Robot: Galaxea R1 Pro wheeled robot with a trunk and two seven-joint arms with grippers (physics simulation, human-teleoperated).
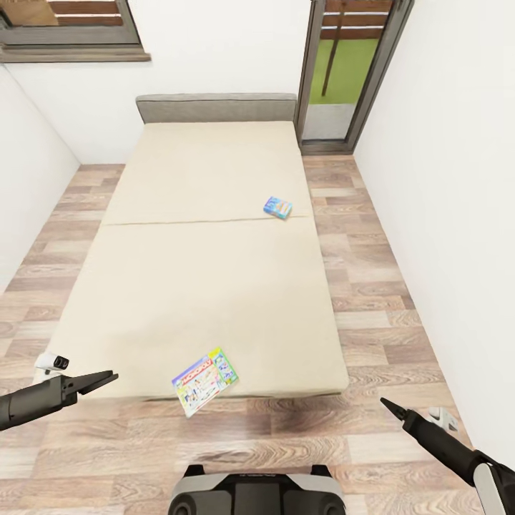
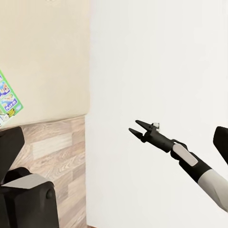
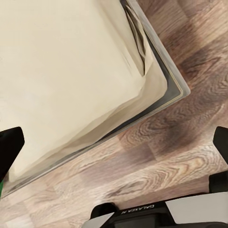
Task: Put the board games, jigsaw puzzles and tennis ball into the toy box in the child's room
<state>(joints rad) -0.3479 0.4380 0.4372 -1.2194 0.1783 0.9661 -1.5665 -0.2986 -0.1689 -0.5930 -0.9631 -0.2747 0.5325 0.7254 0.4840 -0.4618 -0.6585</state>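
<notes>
Overhanging the bed [image 1: 214,236] foot edge, a board game [image 1: 205,380], floor [image 1: 372,300] alongside

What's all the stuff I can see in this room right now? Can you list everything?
bed: one, beige mattress, grey headboard, middle of the room.
board games: two; a colourful one at the bed's near edge, a small blue one near the bed's right edge, further back.
floor: wood planks, around the bed.
window: one, back wall, left.
glass door: one, back right corner.
left gripper: one, black, low over the bed's near left corner.
right gripper: one, black, above the floor, right.
</notes>
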